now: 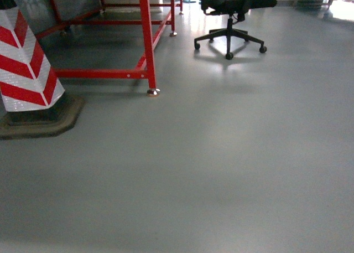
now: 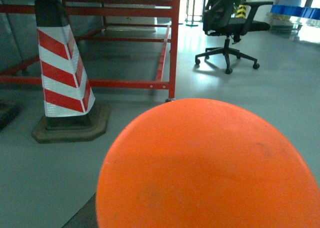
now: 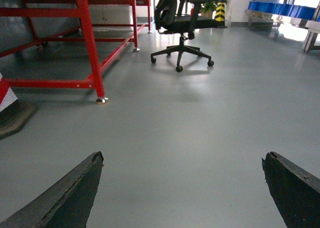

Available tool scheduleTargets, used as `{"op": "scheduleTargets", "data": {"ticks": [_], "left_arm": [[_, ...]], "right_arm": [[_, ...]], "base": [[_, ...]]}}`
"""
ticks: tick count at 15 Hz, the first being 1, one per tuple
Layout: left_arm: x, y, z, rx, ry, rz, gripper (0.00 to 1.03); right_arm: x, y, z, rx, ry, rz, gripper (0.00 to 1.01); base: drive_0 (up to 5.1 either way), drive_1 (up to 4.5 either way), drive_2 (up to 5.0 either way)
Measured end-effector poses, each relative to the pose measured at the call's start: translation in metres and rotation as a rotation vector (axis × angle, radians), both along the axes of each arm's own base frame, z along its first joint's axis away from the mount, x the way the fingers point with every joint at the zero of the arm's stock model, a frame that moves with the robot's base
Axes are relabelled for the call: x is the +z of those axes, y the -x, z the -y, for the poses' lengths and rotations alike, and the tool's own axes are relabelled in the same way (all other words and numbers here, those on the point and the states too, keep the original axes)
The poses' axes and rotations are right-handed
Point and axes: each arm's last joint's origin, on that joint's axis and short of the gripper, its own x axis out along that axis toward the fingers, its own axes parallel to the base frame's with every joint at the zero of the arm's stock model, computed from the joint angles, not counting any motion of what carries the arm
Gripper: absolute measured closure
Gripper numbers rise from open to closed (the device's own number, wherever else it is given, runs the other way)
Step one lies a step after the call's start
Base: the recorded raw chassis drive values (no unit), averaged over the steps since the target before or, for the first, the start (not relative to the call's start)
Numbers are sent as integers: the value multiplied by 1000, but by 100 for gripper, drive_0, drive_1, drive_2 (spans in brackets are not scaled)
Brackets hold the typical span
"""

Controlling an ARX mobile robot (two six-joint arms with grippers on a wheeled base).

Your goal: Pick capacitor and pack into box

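Right gripper (image 3: 182, 188) spread wide, both dark fingers (image 3: 65, 198) at the bottom corners of the right wrist view, nothing between them, only bare grey floor (image 3: 200, 128) beneath and ahead. Ahead-left of that gripper, a red metal frame (image 3: 90, 43) standing on the floor, its near foot just beyond the left finger's line; further left, the edge of a red-and-white striped cone (image 3: 5, 96) on a dark base. Ahead and well apart, a black office chair (image 3: 177, 23) on castors. Far ahead-right, blue bins (image 3: 280, 8) on a rack, contents not visible. Left gripper: partly closed in the left wrist view; a large round orange surface (image 2: 210, 168) fills the lower frame right at the camera, what it is unclear. Beyond it, striped cone to the left, red frame behind, chair ahead-right. Head view shows floor, cone, frame, chair, neither arm. No box or capacitor in any view, so its position, orientation and long axis cannot be told.
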Motion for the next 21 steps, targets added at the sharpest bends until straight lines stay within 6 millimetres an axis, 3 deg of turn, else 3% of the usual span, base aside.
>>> {"op": "scheduleTargets", "data": {"ticks": [5, 21], "left_arm": [[0, 0, 0, 0, 0, -2, 59], [0, 0, 0, 3, 0, -2, 59]], "right_arm": [[0, 0, 0, 1, 0, 1, 3], [0, 0, 0, 1, 0, -1, 3]], "base": [[0, 0, 0], [-510, 235, 235]]}}
